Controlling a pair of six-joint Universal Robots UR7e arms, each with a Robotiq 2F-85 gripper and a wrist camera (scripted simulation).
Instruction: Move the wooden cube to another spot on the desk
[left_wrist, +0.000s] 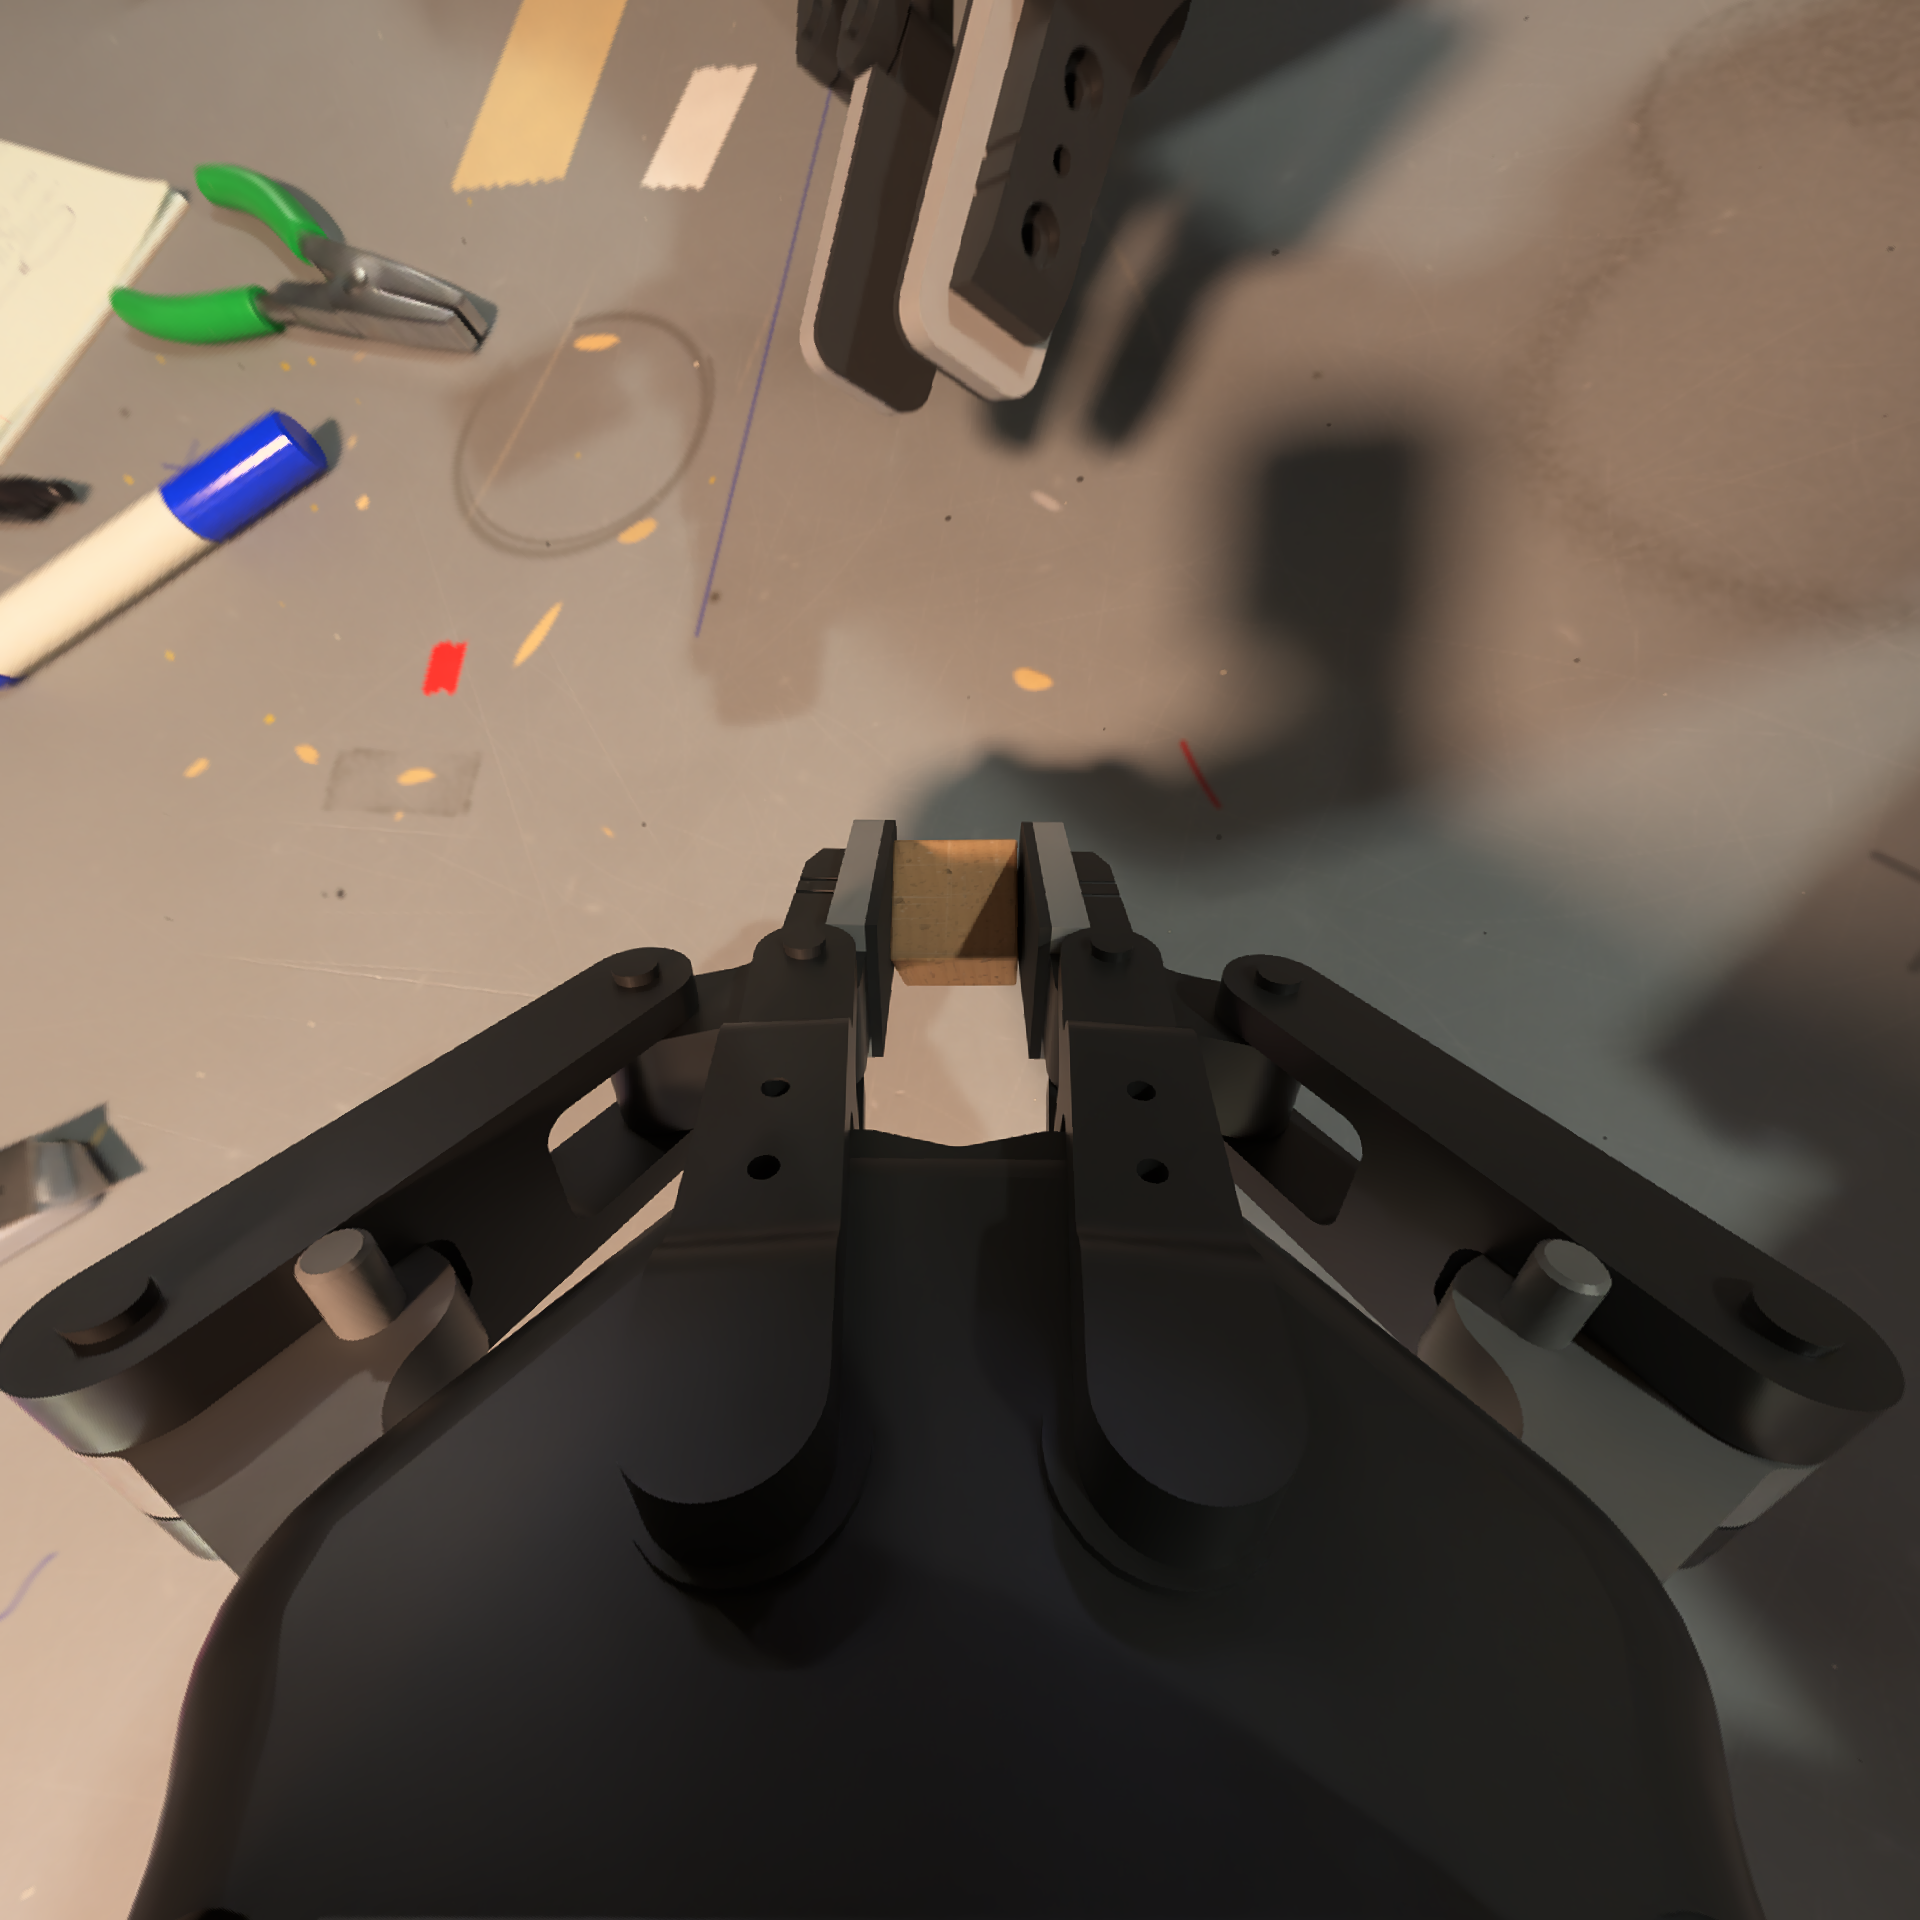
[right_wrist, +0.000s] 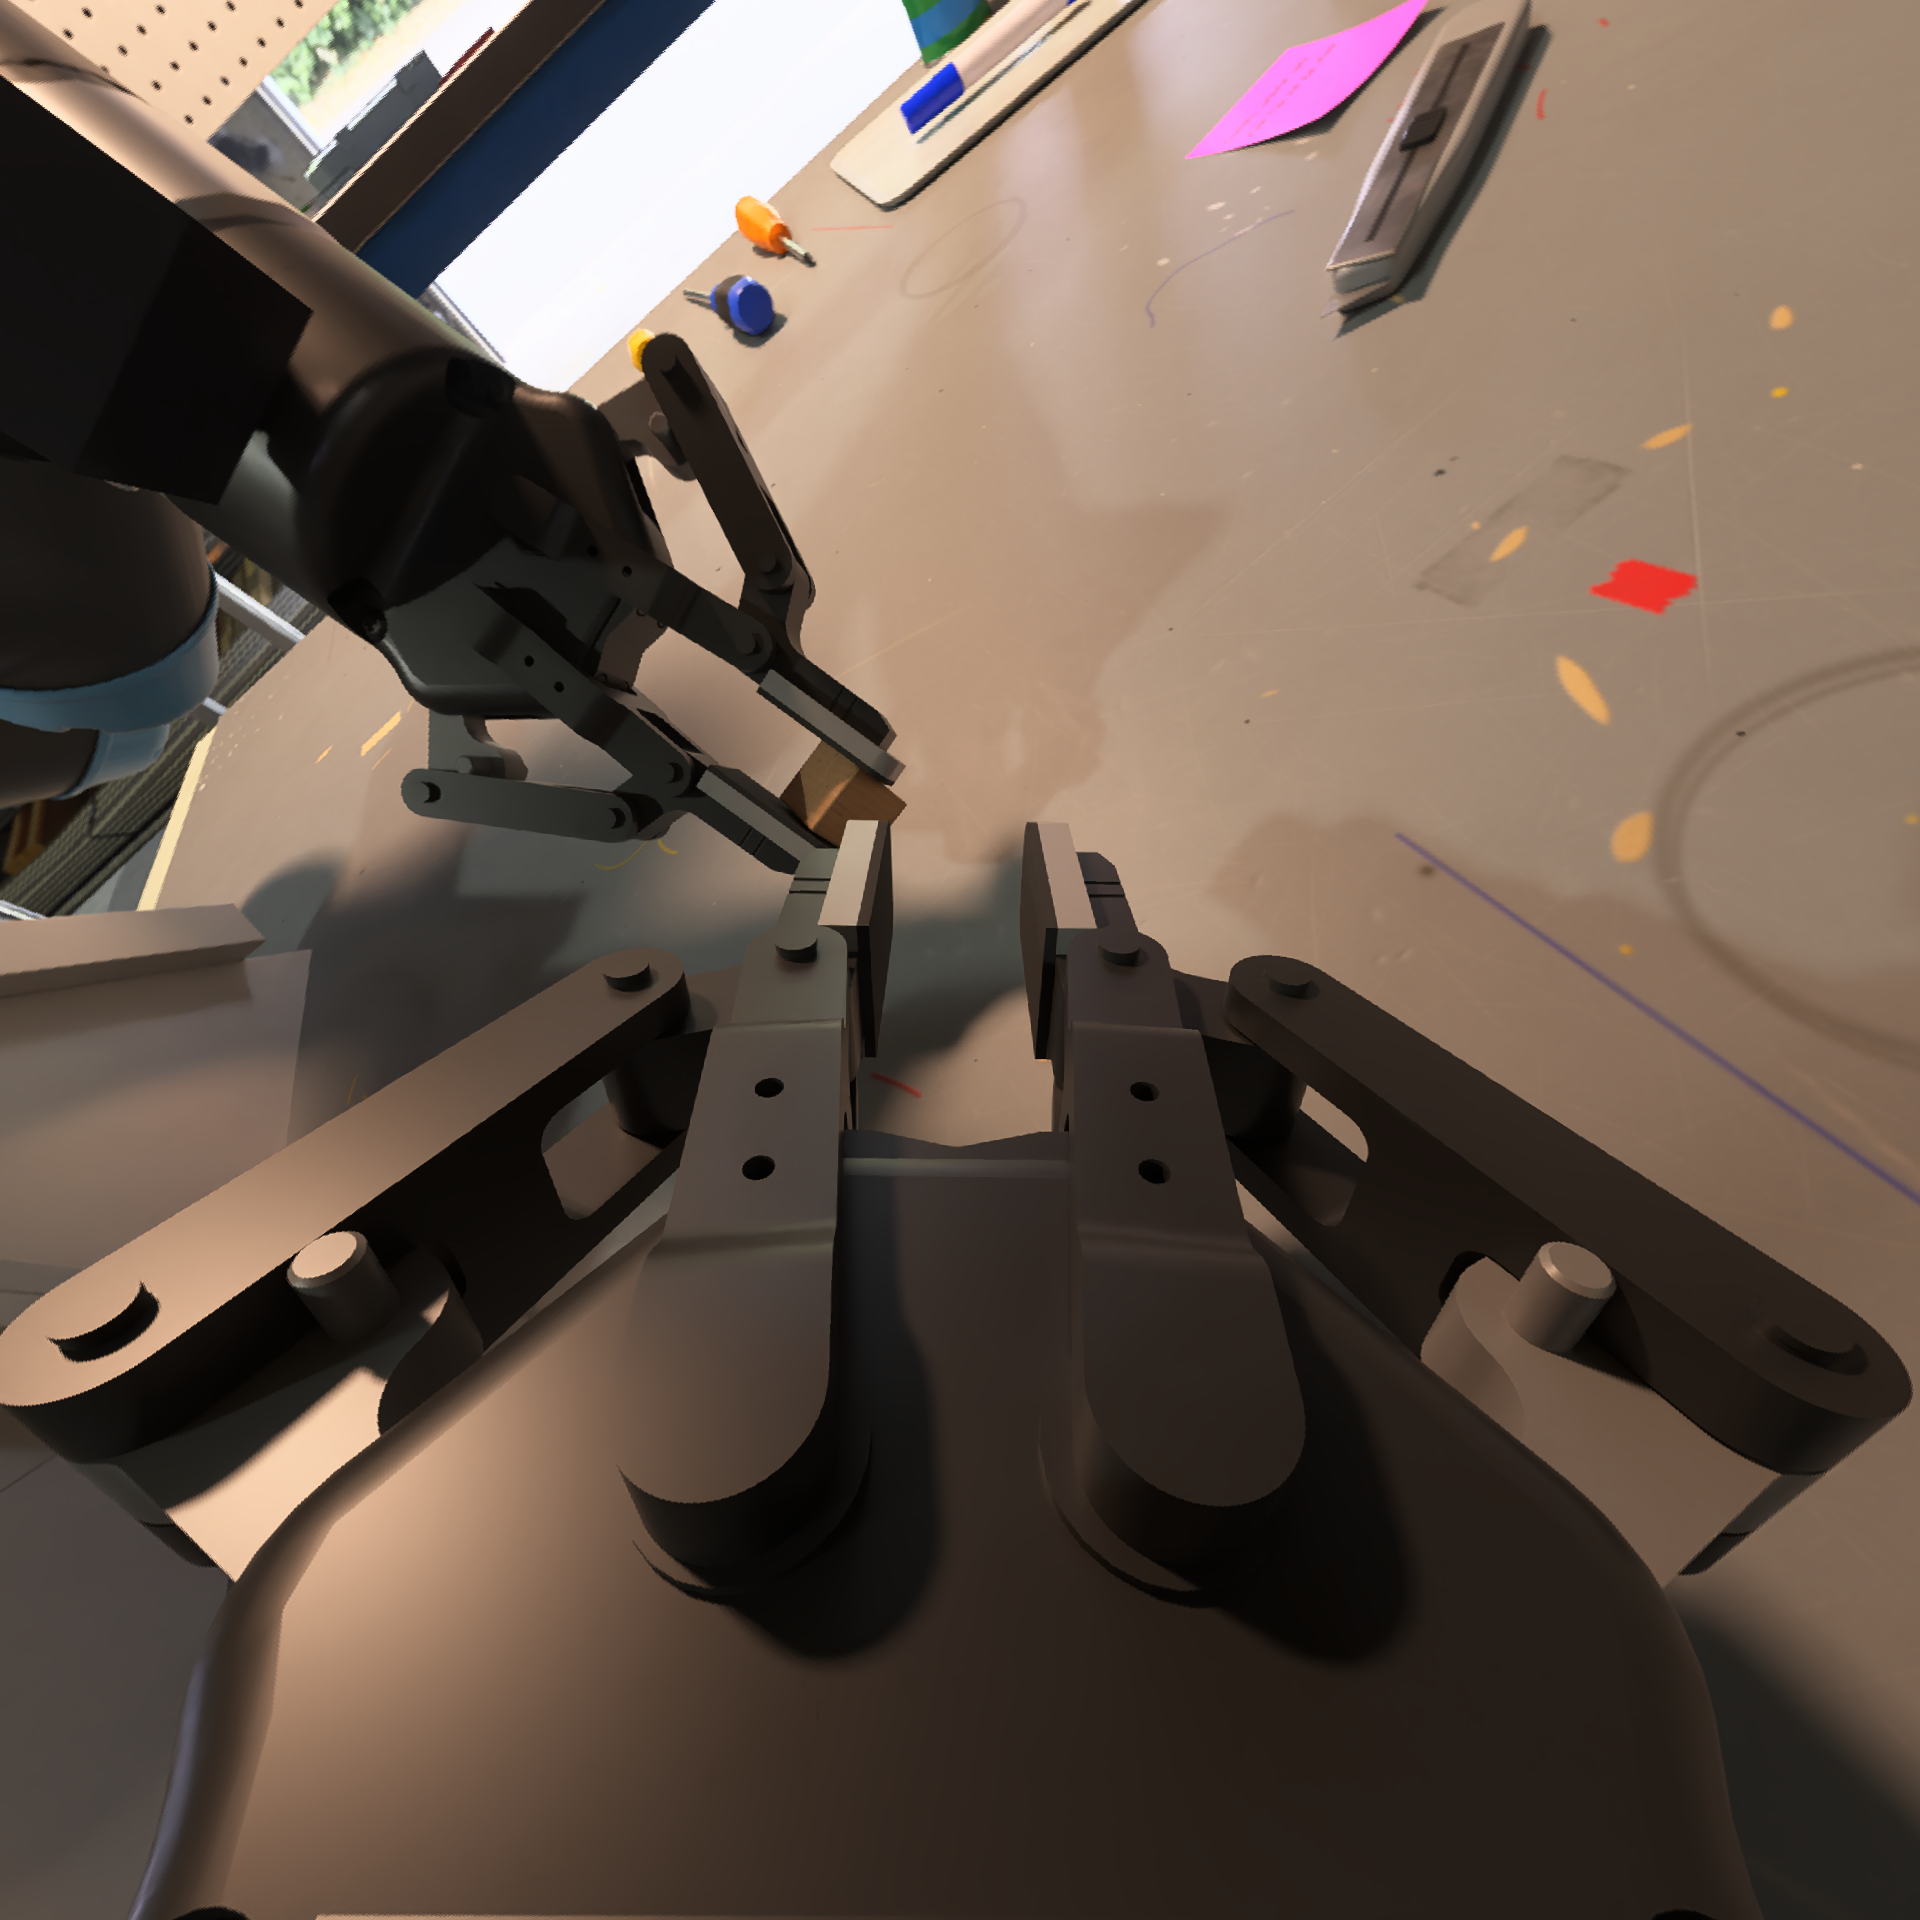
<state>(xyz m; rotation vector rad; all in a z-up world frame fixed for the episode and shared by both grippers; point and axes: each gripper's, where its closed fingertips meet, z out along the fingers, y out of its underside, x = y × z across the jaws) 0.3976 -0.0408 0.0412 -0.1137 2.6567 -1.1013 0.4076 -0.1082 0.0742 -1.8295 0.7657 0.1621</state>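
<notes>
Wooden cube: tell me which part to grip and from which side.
Grip the wooden cube on two opposite flat side faces, coming from above at a slant, as the left gripper does: its jaws lie flush on those parallel faces, which suit flat pads.

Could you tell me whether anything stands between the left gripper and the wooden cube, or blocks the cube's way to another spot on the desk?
Nothing separates them: the left gripper is already shut on the wooden cube. The right gripper hangs close beside the cube, empty, so moves that way are blocked. The bare desk on other sides looks free.
</notes>
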